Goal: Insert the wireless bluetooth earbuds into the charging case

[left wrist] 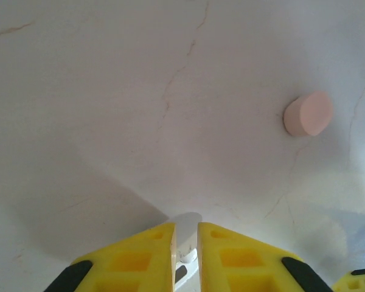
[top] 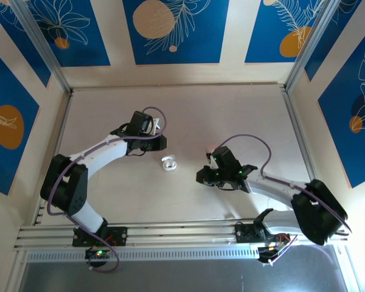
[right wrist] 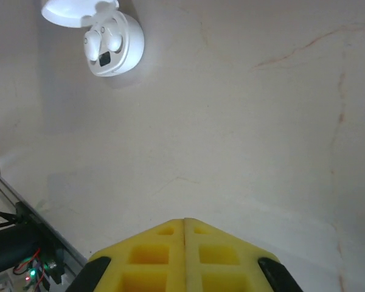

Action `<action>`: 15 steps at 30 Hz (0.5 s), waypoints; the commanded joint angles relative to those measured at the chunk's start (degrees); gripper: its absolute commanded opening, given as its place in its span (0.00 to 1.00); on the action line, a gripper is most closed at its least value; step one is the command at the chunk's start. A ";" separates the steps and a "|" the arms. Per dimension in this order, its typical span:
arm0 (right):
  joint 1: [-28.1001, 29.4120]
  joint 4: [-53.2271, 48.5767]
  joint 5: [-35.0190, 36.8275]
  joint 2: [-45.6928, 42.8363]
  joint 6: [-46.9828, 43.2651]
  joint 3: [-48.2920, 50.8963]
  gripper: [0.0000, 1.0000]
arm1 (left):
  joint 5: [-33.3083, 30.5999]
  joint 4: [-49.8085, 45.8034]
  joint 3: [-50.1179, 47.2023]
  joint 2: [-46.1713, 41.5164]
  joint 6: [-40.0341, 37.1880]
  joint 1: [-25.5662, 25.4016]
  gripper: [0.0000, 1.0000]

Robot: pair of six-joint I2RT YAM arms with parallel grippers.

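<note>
A white charging case (right wrist: 112, 45) lies open on the table, lid (right wrist: 73, 12) tipped back, with two white earbuds (right wrist: 102, 40) seated in it. From above, the same case (top: 168, 163) sits between the two arms. My right gripper (right wrist: 184, 220) is shut with nothing in it and hovers to the right of the case (top: 202, 176). My left gripper (left wrist: 186, 226) is slightly open and empty. It stands behind and left of the case (top: 158, 137). A closed pale pink case (left wrist: 308, 114) lies apart on the table.
The pink case (top: 212, 148) lies close beside the right arm's wrist. The pale marbled table (top: 255, 115) is bounded by metal rails at the sides and by the arms' mounting rail (top: 170, 234) at the near edge.
</note>
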State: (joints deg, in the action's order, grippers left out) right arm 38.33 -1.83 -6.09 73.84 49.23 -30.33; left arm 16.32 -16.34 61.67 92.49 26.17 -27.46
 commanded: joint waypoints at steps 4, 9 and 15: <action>3.37 8.94 2.69 9.15 1.25 -6.15 0.12 | 0.45 -1.49 2.98 1.69 -2.33 1.60 0.16; 6.01 12.88 3.88 16.31 2.47 -9.89 0.11 | 1.24 -1.66 3.68 3.39 -2.80 2.15 0.16; 8.06 16.04 5.26 22.53 3.85 -13.29 0.07 | 2.01 -1.77 4.28 5.40 -3.06 2.15 0.16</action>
State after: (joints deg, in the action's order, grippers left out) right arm 45.76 11.22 -2.24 94.56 51.83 -41.85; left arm 16.56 -17.15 64.34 96.92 24.88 -25.91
